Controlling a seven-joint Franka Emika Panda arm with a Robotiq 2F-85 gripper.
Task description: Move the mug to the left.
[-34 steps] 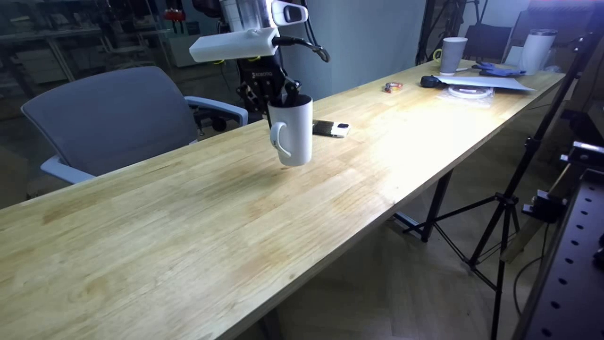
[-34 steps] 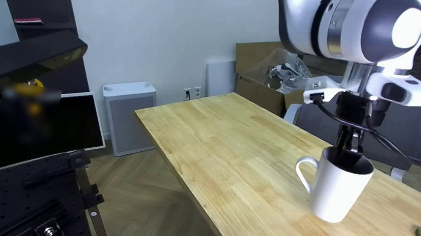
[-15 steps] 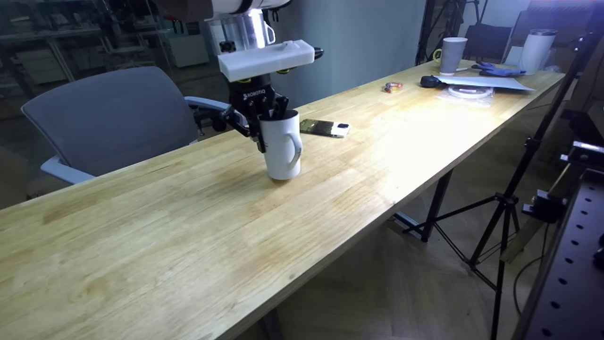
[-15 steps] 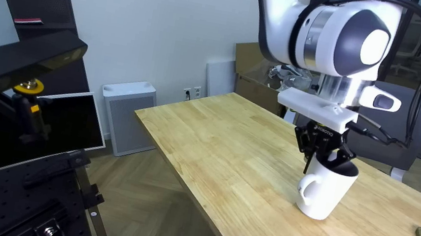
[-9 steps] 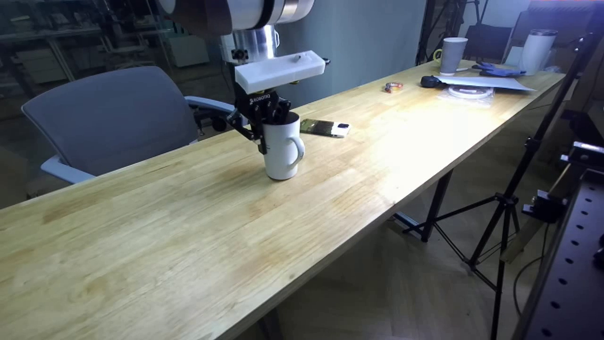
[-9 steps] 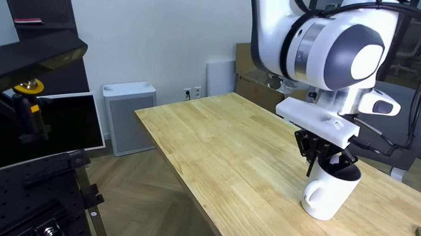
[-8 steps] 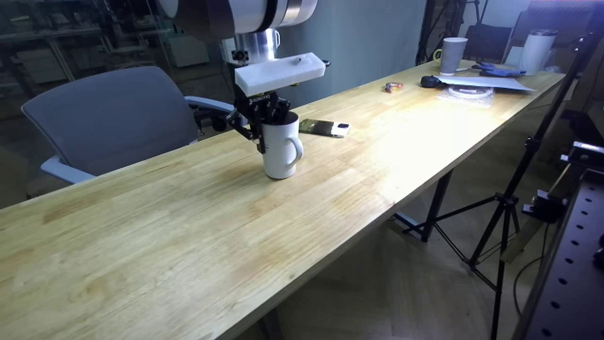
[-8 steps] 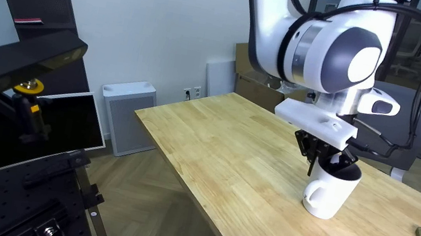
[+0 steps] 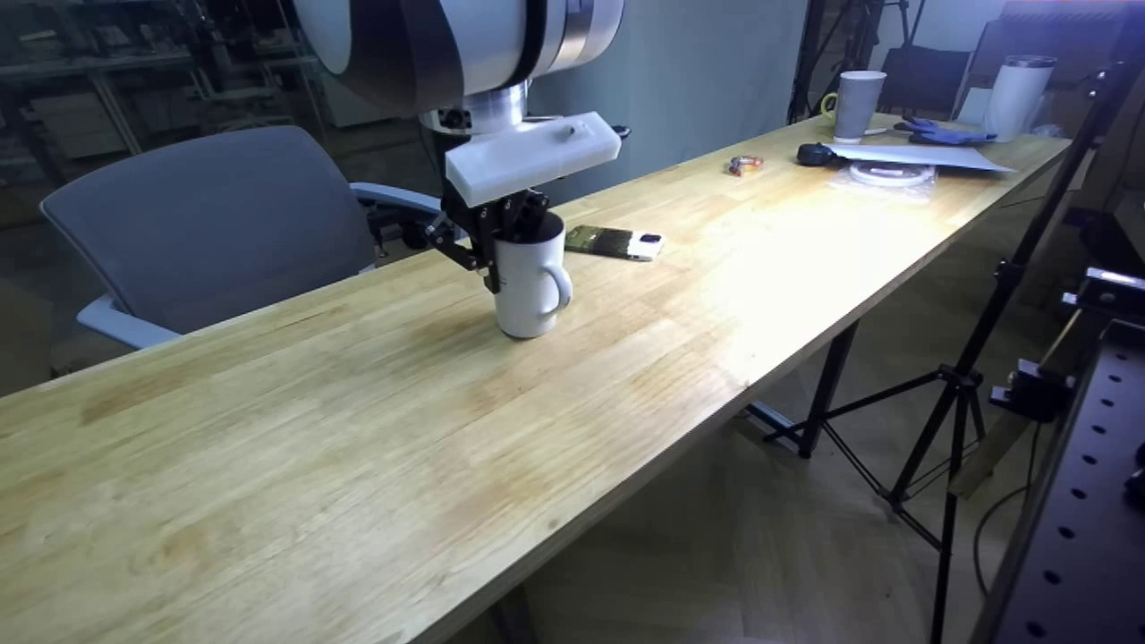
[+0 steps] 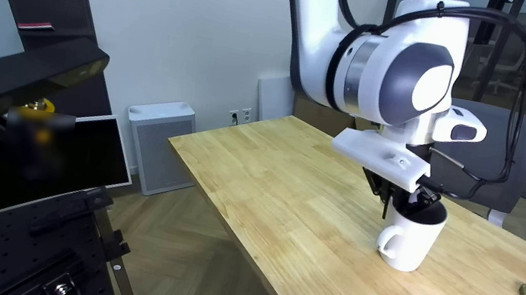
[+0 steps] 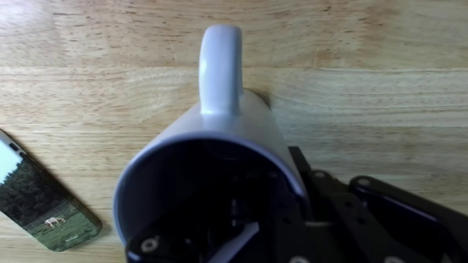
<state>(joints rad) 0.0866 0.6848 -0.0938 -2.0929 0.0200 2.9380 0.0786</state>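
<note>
The wrist view looks down into the mug, dark inside, its loop handle jutting clear of the hand. That hand is pinching the mug's wall, a finger outside it and the partner down inside. In both exterior views I see the mug more or less upright, on or just above the bench; which, I can't tell. A phone in a picture-printed case lies near the mug. Well apart from the mug stand a grey cup and a pale tumbler; behind the mug, off the bench, an office chair.
</note>
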